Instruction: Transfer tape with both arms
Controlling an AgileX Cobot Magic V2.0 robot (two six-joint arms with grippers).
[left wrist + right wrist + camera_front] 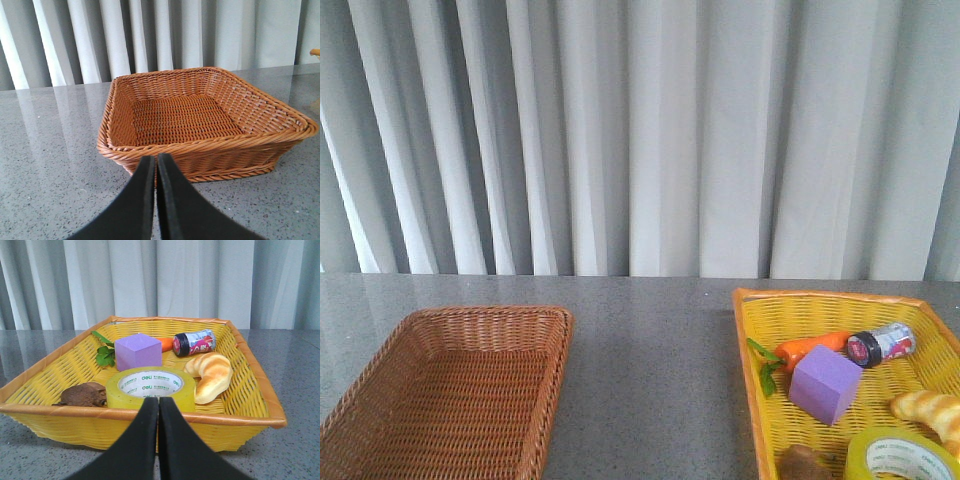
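- Tape [150, 387] lies flat in the yellow basket [250, 371], at its near edge, beside a croissant [212, 376].
- Left tool [156, 165] closed, empty, facing the wicker basket [210, 145].
- Right tool [158, 407] closed, empty.

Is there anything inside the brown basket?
No, the brown basket shows only its bare woven bottom in the left wrist view.

A brown wicker basket [200, 120] fills mid-frame on the grey table [45, 150]; the left gripper [156, 165], fingers pressed together, sits bottom centre.
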